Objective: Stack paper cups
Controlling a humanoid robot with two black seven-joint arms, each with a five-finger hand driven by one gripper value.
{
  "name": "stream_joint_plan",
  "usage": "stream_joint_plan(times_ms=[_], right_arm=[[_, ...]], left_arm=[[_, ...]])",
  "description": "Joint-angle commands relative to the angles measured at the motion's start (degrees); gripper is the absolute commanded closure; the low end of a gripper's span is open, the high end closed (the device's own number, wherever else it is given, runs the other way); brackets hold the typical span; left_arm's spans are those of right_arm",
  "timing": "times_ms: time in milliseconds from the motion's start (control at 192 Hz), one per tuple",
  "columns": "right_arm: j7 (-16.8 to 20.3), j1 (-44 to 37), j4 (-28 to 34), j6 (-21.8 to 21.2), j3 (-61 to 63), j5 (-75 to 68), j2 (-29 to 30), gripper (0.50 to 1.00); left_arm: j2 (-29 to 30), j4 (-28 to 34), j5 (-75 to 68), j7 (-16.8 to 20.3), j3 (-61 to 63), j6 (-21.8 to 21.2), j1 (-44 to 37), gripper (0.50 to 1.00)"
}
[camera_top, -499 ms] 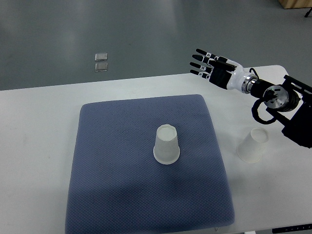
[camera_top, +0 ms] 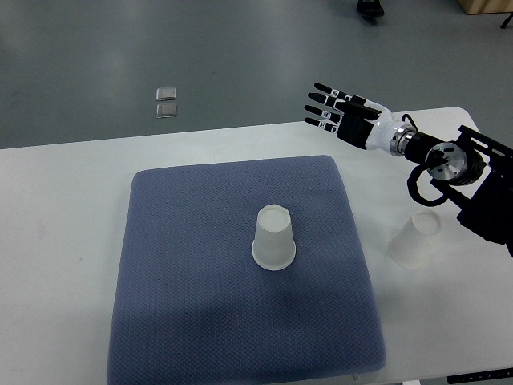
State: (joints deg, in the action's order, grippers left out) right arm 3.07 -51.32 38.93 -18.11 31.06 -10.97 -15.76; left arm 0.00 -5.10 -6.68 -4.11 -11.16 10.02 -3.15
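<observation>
One white paper cup [camera_top: 274, 238] stands upside down near the middle of the blue mat [camera_top: 184, 281]. A second white cup [camera_top: 416, 240] stands upside down on the bare white table [camera_top: 64, 200], right of the mat. My right hand [camera_top: 330, 114] hovers over the table's far edge, above and behind both cups, fingers spread and holding nothing. Its black forearm [camera_top: 469, 180] comes in from the right edge, just behind the second cup. The left arm does not show.
The table's far edge runs just behind the mat, with grey floor beyond. A small pale square object [camera_top: 166, 103] lies on that floor at the upper left. A dark shape [camera_top: 369, 7] shows at the top edge.
The right hand has shifted slightly left, still spread. A dark shape has appeared at the top edge. Both cups are unmoved.
</observation>
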Motion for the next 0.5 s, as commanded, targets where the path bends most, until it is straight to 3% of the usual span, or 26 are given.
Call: stream_joint_plan(times_ms=[0, 494], right_arm=[[0.0, 0.0, 0.0, -0.3, 0.2, 0.0, -0.5, 0.574], [-0.3, -0.8, -0.6, 1.0, 0.0, 6.3, -4.0, 0.574]], left_arm=[[0.0, -0.1, 0.0, 0.0, 0.1, 0.0, 0.1, 0.5], [0.0, -0.1, 0.0, 0.0, -0.1, 0.0, 0.1, 0.5]])
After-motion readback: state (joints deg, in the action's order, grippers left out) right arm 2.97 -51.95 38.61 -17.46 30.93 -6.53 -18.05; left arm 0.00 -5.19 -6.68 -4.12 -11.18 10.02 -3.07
